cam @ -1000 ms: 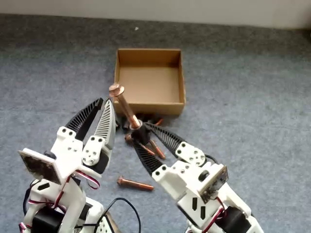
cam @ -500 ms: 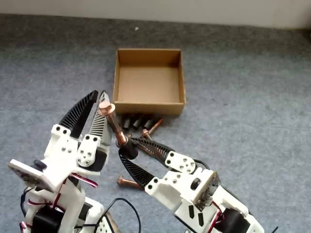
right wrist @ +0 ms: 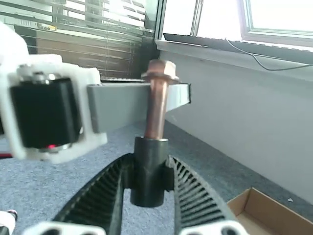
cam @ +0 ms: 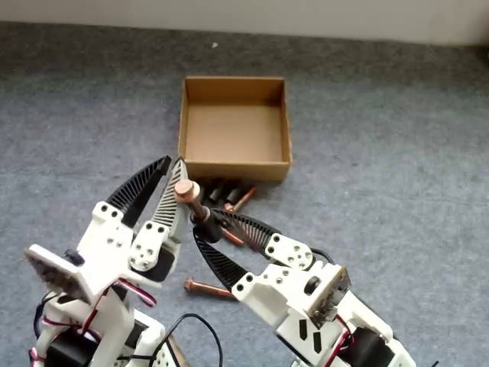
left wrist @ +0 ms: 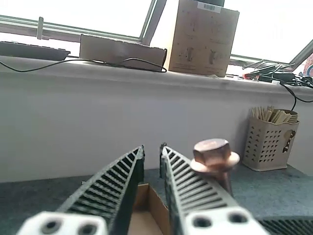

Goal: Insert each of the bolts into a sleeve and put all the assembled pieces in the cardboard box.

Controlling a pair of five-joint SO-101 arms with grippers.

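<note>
Carpet (cam: pixel 397 153), grey, lies open right of the cardboard box (cam: pixel 229 169). Left gripper (cam: pixel 170 162), fingers slightly apart on nothing, stands just beside the bolt (cam: pixel 188 193) rising from the sleeve (cam: pixel 203 222) clamped in the right gripper (cam: pixel 202 229). Spare sleeves (cam: pixel 218 191) crowd the box's front wall; a loose bolt (cam: pixel 210 289) lies between the arms

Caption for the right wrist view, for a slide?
Right gripper holds a black sleeve with a copper bolt standing in it.
</note>
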